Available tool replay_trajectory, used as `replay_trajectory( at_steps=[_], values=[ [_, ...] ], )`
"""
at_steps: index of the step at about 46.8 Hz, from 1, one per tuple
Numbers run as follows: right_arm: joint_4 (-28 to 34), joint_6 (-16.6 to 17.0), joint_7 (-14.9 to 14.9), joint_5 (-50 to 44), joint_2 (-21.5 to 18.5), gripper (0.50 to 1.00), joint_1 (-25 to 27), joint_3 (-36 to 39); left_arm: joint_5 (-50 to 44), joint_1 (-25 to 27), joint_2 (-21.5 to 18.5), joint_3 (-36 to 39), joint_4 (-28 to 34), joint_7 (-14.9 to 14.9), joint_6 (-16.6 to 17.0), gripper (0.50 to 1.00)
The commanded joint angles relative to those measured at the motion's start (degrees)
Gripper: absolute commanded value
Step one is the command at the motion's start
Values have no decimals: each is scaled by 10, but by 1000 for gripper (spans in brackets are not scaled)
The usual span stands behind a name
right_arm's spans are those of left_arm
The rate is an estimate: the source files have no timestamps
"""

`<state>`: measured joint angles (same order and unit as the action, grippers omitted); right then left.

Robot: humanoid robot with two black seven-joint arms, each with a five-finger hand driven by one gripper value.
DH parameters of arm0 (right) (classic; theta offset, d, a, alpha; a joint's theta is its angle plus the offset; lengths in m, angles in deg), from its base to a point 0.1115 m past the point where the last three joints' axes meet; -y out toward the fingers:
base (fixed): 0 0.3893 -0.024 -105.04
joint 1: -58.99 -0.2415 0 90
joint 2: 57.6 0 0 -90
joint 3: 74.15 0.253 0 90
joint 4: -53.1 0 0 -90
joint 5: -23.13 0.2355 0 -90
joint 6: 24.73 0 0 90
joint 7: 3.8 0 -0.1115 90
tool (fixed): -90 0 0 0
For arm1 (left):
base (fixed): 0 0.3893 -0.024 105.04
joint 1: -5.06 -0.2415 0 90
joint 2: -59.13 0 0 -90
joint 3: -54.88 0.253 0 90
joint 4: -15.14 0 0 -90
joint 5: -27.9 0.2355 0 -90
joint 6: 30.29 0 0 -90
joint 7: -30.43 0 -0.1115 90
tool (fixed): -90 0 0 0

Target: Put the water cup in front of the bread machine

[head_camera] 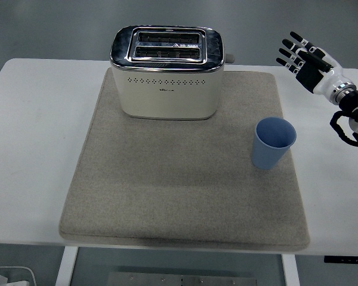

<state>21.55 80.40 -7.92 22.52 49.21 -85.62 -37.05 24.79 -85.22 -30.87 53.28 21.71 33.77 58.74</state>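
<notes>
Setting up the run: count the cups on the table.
1. The blue cup stands upright on the grey mat, right of the toaster. Nothing seems hidden.

A small dark logo sits on the bread machine (167,71) front; too tiny to read.

Table (36,149): white, it fills most of the view and its near edge runs along the bottom.
Mat (185,202): grey-beige felt, rectangular, it lies flat on the middle of the table.
Floor (59,30): grey, visible behind the far edge of the table.
Table leg (67,265): white, under the near edge at the left.
White object (12,277): on the floor at the bottom left, too small to tell.
</notes>
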Motion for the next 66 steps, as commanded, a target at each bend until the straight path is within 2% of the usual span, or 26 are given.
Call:
replay_trajectory(
  at_steps=[1, 16, 26, 30, 39, 48, 60, 66],
  values=[
    [0, 0, -1, -1, 1, 940, -1, 0, -1, 0, 0, 0, 0, 0, 0, 1000],
    [0, 10, 0, -3, 9, 940, -1, 0, 0, 2, 0, -1, 5, 0, 0, 1000],
    [1, 43, 0, -4, 14, 940, -1, 0, 0, 2, 0, 0, 1, 0, 0, 1000],
    [3, 46, -2, -4, 23, 940, -1, 0, 0, 2, 0, 0, 1, 0, 0, 1000],
    [10, 40, -23, -4, 29, 942, -4, 2, 0, 2, 0, 0, 1, 0, 0, 1000],
    [10, 43, -69, -4, 37, 940, -10, 1, 0, 2, 0, 0, 1, 0, 0, 1000],
    [9, 47, -72, -3, 36, 940, -12, 3, 0, 2, 0, 0, 1, 0, 0, 1000],
    [9, 68, -73, -4, 37, 940, -9, 2, 0, 2, 0, 0, 1, 0, 0, 1000]
  ],
)
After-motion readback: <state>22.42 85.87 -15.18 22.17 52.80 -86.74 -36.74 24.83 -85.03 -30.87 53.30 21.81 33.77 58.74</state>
